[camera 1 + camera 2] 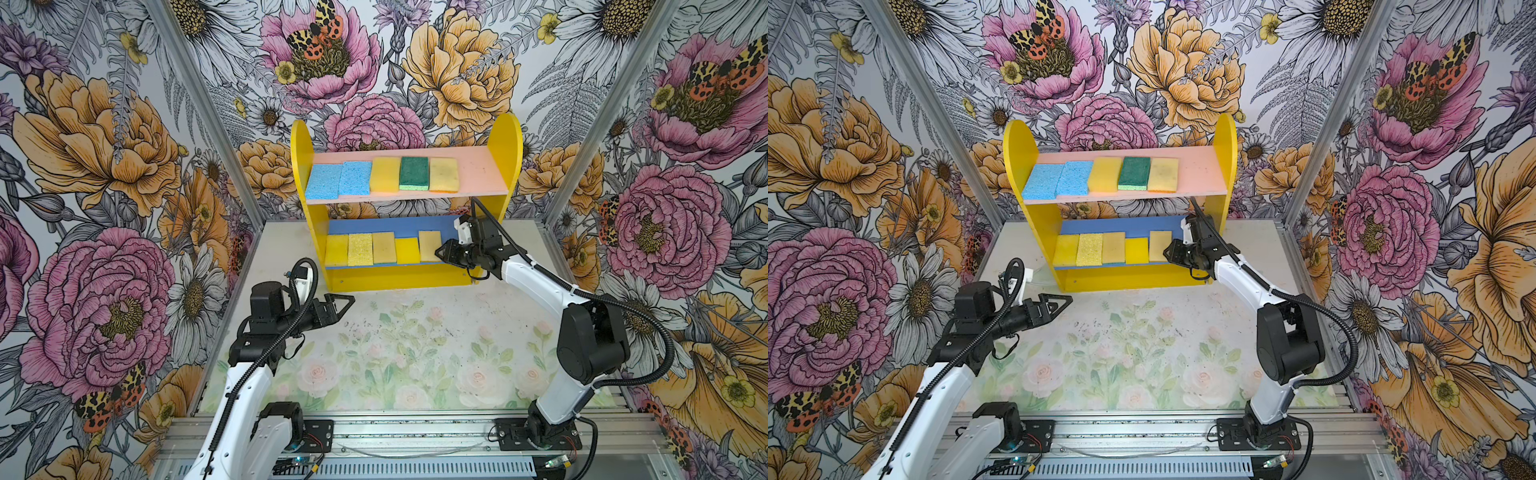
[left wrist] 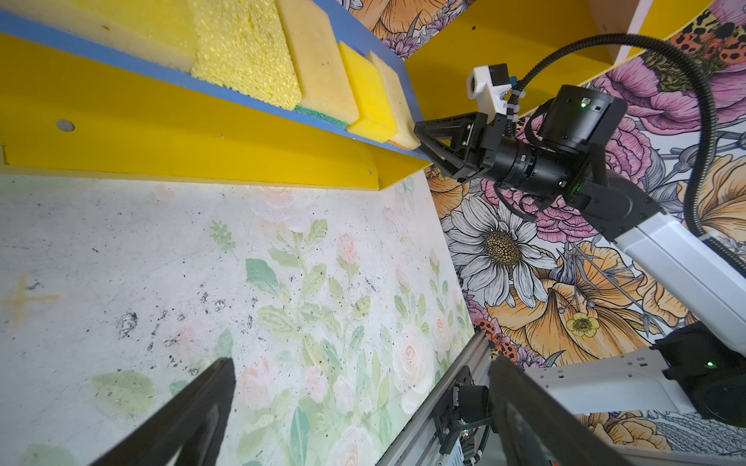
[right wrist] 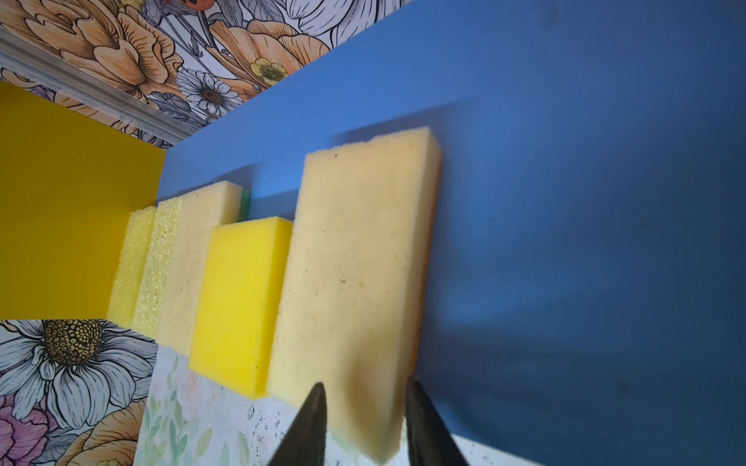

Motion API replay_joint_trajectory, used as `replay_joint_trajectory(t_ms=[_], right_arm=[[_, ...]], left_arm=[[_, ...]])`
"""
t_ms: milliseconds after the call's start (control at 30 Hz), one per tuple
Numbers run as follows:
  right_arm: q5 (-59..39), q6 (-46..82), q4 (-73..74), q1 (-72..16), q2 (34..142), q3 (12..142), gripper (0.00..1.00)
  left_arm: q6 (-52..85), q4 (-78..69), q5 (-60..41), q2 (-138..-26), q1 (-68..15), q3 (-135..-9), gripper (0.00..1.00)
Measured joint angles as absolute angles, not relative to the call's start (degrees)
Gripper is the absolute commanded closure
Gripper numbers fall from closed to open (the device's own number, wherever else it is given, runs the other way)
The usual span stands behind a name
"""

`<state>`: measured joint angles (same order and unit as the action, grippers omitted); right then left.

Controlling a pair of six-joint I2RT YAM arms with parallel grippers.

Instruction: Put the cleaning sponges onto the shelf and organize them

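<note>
The shelf (image 1: 301, 166) (image 1: 1017, 166) stands at the back of the table. On its pink upper board lie two light blue sponges (image 1: 323, 181), a yellow one (image 1: 385, 174), a green one (image 1: 414, 173) and a tan one (image 1: 444, 174). Several yellow to tan sponges (image 1: 360, 248) sit in a row on the blue lower board (image 3: 565, 201). My right gripper (image 1: 439, 252) (image 3: 366, 384) is open, its fingers astride the overhanging near end of the rightmost tan sponge (image 3: 355, 262) (image 1: 429, 245). My left gripper (image 1: 351, 298) (image 2: 363, 363) hangs open and empty above the table, left of the shelf's front.
The floral mat (image 1: 395, 353) covers the table in front of the shelf. Patterned walls close in the left, right and back. An aluminium rail (image 1: 415, 432) with both arm bases runs along the front edge. The right part of both shelf boards is bare.
</note>
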<state>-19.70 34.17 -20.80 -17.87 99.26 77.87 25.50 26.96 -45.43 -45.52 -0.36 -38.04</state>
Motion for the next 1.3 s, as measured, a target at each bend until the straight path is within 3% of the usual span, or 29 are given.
replay_joint_trajectory(t_ms=[200,800,1000,1233,1300], right_arm=[[-19.59,34.11,-21.02,-17.54,100.36,79.5,0.48],[-17.58,33.95,-20.8,-17.61,102.26,81.54,0.4],[-14.09,32.42,-20.8,-17.72,94.56,76.12,0.39],[-10.9,31.83,-20.23,-18.57,78.5,63.09,0.37],[-9.82,31.79,-20.6,-18.52,73.28,58.15,0.32]], left_arm=[[25.5,26.96,-45.43,-45.52,-0.51,-38.04,0.01],[25.5,26.96,-45.45,-45.58,-0.51,-38.04,0.01],[25.5,26.94,-45.43,-45.87,-0.51,-38.04,0.01],[25.5,26.96,-45.43,-45.87,-0.36,-38.04,0.01],[25.5,26.98,-45.15,-45.87,-0.27,-38.04,0.01]])
